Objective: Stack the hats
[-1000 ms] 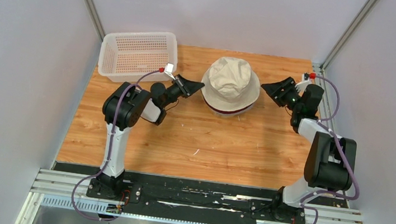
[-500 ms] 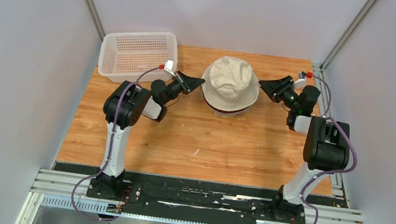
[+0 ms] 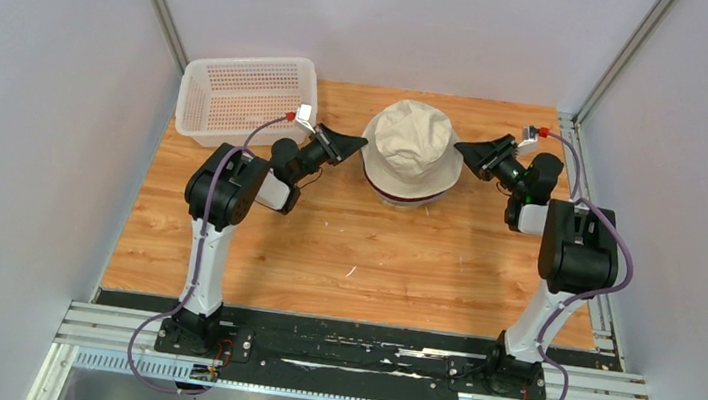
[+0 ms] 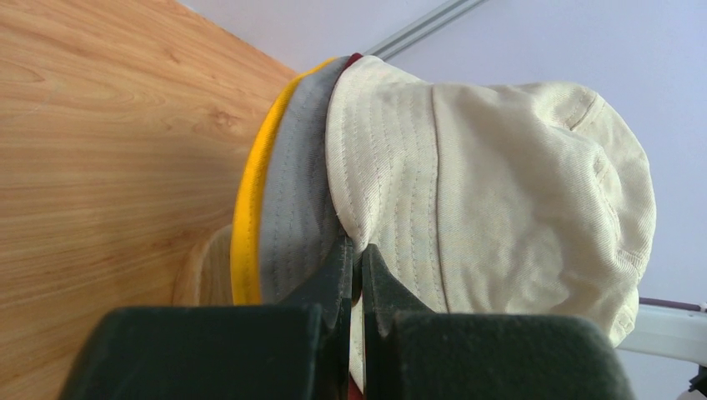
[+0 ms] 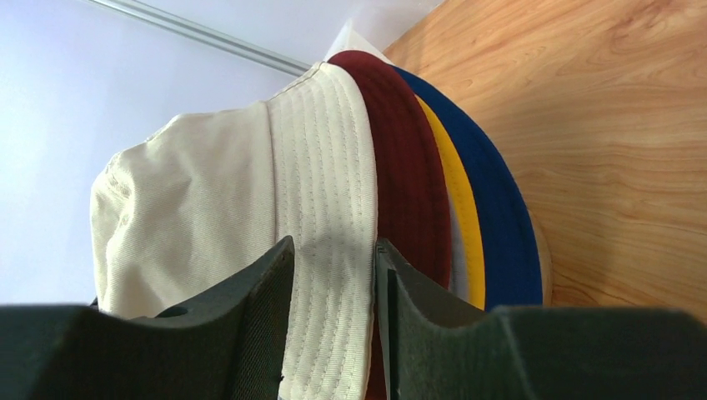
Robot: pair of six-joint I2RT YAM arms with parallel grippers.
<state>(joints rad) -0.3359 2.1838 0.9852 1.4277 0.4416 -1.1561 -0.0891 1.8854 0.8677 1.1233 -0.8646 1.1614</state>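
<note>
Table (image 3: 374,253): wood top, seen whole only from the top camera. A white perforated basket (image 3: 246,97) sits at its 11 o'clock. Only the right wrist camera catches a corner of it.

Hats: one stack at the table's 12 o'clock. From above I see little but the beige hat (image 3: 415,142) on top, with a dark rim under its 6 o'clock edge. The right wrist view fans out the brims below it: dark red hat (image 5: 408,167), yellow hat (image 5: 460,225), then navy hat (image 5: 504,217) lowest. The grey hat (image 4: 300,200) shows plainly only in the left wrist view, between beige and yellow. In that view navy is hidden and dark red is a sliver. The underside of the stack is covered by brims.

Left pincer (image 3: 361,143), at the stack's 9 o'clock: fingers together at the beige brim's edge. Whether cloth is nipped between them I cannot tell.

Right pincer (image 3: 458,149), at the stack's 3 o'clock: fingers apart, astride the beige brim. Whether they press it I cannot tell.
</note>
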